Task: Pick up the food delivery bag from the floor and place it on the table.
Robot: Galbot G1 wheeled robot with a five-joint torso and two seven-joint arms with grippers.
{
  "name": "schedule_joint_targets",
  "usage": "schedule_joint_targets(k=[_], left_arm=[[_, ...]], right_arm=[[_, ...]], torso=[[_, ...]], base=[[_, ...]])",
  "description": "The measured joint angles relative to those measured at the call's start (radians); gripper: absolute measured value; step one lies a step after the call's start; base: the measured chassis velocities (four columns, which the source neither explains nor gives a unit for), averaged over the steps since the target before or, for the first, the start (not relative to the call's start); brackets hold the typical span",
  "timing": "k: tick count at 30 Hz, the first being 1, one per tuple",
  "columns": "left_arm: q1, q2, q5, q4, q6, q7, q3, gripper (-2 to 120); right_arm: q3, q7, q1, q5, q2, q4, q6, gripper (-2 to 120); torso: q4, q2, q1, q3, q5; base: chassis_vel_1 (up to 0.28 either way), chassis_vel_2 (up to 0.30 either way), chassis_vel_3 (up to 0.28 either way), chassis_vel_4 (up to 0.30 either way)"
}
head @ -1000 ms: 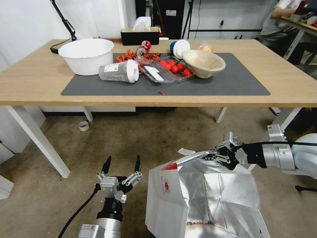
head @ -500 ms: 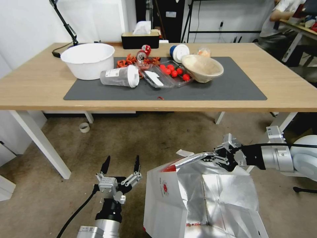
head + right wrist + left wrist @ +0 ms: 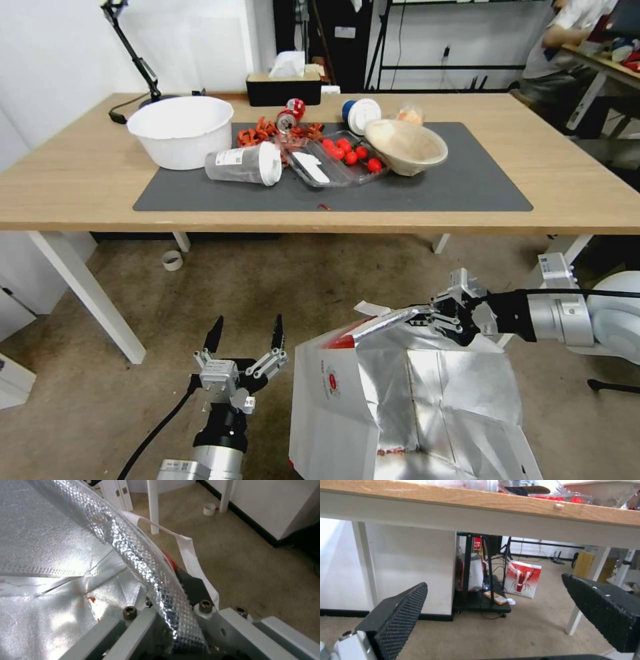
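Bag rim in right tool

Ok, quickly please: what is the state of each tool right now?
Left tool: open, holding nothing, above the floor.
Right tool: closed on the foil rim of the food delivery bag.

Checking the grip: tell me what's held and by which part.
The right gripper pinches the bag by its foil-lined top rim. The left gripper is open, holding nothing.

Crinkled shiny foil inside white paper food delivery bag; matt light-wood table.
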Motion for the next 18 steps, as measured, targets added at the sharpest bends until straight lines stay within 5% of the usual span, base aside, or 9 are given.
schedule_joint_targets(k=[18], left_arm=[[0.009,-0.009,0.008,-0.004,-0.004,0.006,0.009,100]], right_arm=[[0.006,-0.002,-0.003,-0.001,-0.003,0.008,0.0,0]], torso=[[0.0,0.075,0.028,0.046,0.0002]], base=[[0.0,0.0,0.0,0.0]])
